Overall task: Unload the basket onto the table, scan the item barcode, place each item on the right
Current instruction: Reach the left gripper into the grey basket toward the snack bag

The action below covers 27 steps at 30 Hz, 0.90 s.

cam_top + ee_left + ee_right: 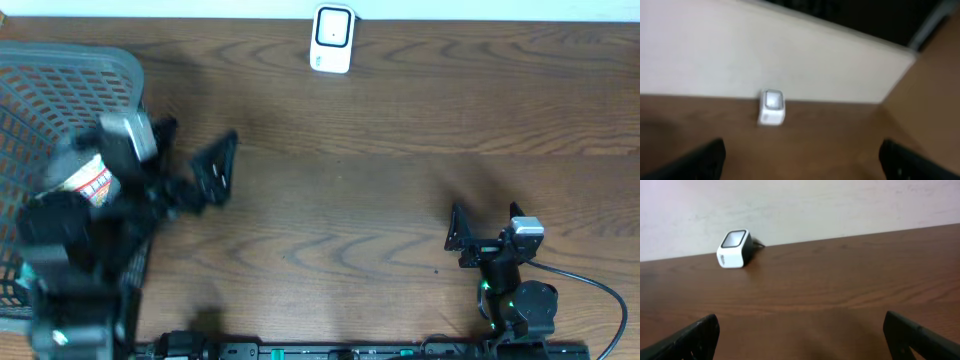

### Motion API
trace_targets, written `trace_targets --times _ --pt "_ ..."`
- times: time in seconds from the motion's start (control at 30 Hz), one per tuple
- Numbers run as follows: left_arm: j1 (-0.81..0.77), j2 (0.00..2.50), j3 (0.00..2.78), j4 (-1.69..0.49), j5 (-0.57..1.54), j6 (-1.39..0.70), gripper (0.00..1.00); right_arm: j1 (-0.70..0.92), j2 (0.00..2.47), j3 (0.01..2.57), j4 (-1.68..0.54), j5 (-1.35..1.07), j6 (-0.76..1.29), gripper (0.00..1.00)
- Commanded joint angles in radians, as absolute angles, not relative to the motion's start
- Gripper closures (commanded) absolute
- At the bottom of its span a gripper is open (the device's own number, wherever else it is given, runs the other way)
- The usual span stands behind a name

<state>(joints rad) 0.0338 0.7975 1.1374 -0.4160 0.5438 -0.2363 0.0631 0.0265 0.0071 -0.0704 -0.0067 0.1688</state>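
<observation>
No scan yet: left gripper (805, 162) open, empty by basket (90, 58), left; right gripper (802, 337) open, idle. To do: grab item (96, 182), show to scanner (332, 38), far ctr.

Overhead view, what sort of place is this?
Probably a mock shop checkout: a white barcode scanner stands at the far edge of the wooden table, and a grey basket holds a packaged item.

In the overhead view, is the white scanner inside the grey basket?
No, the scanner stands on the wooden table at its far edge, well apart from the basket on the left.
</observation>
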Motion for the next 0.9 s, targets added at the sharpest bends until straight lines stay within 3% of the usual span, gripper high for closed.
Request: trace_targets --times 0.0,0.2,0.33,0.5,0.67,0.87 --pt "0.034 0.920 1.358 -0.506 0.459 -0.060 0.02 0.066 0.027 0.006 -0.075 -0.002 0.152 0.01" --pt "0.034 1.004 1.398 -0.747 0.458 -0.023 0.02 0.066 0.027 0.006 -0.075 -0.002 0.152 0.01" --pt "0.034 1.072 1.400 -0.765 0.443 -0.033 0.02 0.066 0.027 0.006 -0.075 -0.002 0.152 0.01" --pt "0.037 1.095 1.402 -0.739 0.176 -0.249 0.02 0.066 0.027 0.006 -0.075 -0.002 0.152 0.01" --pt "0.089 1.094 1.431 -0.770 0.041 -0.371 0.02 0.066 0.027 0.006 -0.075 -0.002 0.152 0.01" --pt "0.278 1.105 1.449 -0.849 -0.076 -0.555 0.02 0.066 0.027 0.006 -0.075 -0.002 0.152 0.01"
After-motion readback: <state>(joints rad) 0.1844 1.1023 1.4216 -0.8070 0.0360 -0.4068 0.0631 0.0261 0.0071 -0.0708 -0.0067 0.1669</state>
